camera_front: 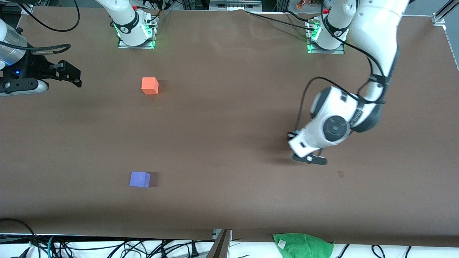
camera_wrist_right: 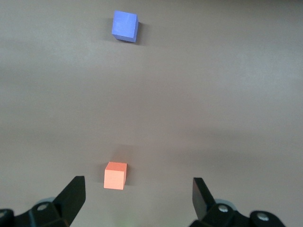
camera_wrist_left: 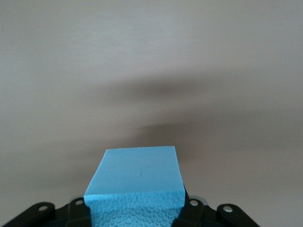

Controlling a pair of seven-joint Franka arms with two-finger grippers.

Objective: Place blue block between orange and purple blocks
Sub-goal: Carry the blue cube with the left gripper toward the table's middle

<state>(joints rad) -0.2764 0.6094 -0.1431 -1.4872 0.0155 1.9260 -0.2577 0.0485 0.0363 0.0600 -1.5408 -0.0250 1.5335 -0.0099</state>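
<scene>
Blocks, three, catalogued from my remote station; brown bench (camera_front: pixel 229 118) carrying two of them, the third held. Item one — the blue block (camera_wrist_left: pixel 135 182): light sky-blue, clamped between the jaws of the left gripper (camera_wrist_left: pixel 137 210), as my left wrist view shows it, the black fingers (camera_wrist_left: pixel 78 210) pressed against its two sides and its upper face clear toward the bench; in my front view the block itself is hidden under the arm's wrist. Left gripper (camera_front: pixel 309 158) in that view: at the left arm's end of the bench, low over bare brown surface, well apart from both other blocks. Item two — the orange block (camera_front: pixel 150 85): resting on the bench toward the right arm's end, farther from the front camera, not far in front of the right arm's base; seen also from the right wrist (camera_wrist_right: pixel 115 175). Item three — the purple block (camera_front: pixel 140 179): on the bench, nearer to the front camera than the orange one and roughly in line with it, well apart from it, with bare bench between them; seen also from the right wrist (camera_wrist_right: pixel 125 26). Right gripper (camera_front: pixel 66 73): waiting at the edge of my front view, at the right arm's end of the bench; its jaws stand wide apart with nothing between them (camera_wrist_right: pixel 137 201). Sundry: green cloth (camera_front: pixel 304 245) at the bench edge nearest the front camera.
</scene>
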